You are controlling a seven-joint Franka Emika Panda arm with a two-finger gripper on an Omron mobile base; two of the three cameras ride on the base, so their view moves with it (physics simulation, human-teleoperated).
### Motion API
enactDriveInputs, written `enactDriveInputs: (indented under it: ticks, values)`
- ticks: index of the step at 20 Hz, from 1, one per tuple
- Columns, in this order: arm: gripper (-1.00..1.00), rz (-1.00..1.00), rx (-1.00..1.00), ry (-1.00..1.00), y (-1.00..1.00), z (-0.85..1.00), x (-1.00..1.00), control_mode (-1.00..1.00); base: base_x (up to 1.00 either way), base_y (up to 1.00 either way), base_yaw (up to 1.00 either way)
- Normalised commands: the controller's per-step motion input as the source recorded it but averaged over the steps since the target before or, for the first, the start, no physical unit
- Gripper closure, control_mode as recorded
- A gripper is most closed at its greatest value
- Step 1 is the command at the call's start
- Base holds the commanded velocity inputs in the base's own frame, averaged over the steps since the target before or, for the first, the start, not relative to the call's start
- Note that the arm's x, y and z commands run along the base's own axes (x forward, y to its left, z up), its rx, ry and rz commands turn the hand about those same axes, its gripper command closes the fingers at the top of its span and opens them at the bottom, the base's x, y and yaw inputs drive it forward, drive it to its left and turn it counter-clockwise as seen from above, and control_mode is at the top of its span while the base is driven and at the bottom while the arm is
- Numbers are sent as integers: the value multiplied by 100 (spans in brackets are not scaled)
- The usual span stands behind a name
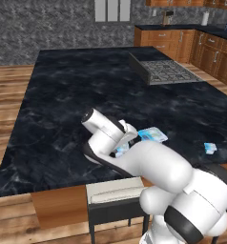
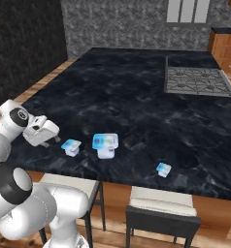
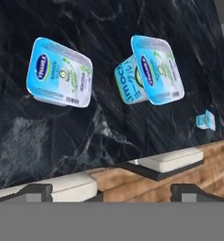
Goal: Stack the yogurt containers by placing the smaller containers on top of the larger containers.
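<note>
The wide white yogurt tub (image 2: 106, 144) with its blue and white lid stands near the counter's front edge. One small blue-lidded cup (image 2: 71, 146) sits just left of it, and a second small cup (image 2: 163, 169) stands apart to the right. My gripper (image 2: 47, 139) hovers left of the near small cup, above the counter edge, holding nothing; its fingers are too hidden to read. The hand view shows the near small cup (image 3: 60, 73), the tub (image 3: 156, 70) and the far small cup (image 3: 205, 120). In the left base view my arm partly covers the near cup (image 1: 120, 151), beside the tub (image 1: 152, 136).
The black marble island (image 2: 137, 97) carries a gas cooktop (image 2: 200, 81) at the back right. Two white-cushioned stools (image 2: 161, 206) stand under the front edge. Wooden cabinets (image 1: 182, 43) line the far wall.
</note>
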Motion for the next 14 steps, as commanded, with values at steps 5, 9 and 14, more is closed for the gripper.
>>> enactDriveInputs:
  ticks: [5,9,14]
  values:
    - [-100,0,0,-4,0,0,2,-100,0,0,0]
    - [-100,0,0,0,0,-6,2,-100,0,0,0]
    - [-100,0,0,0,0,-5,4,-100,0,0,0]
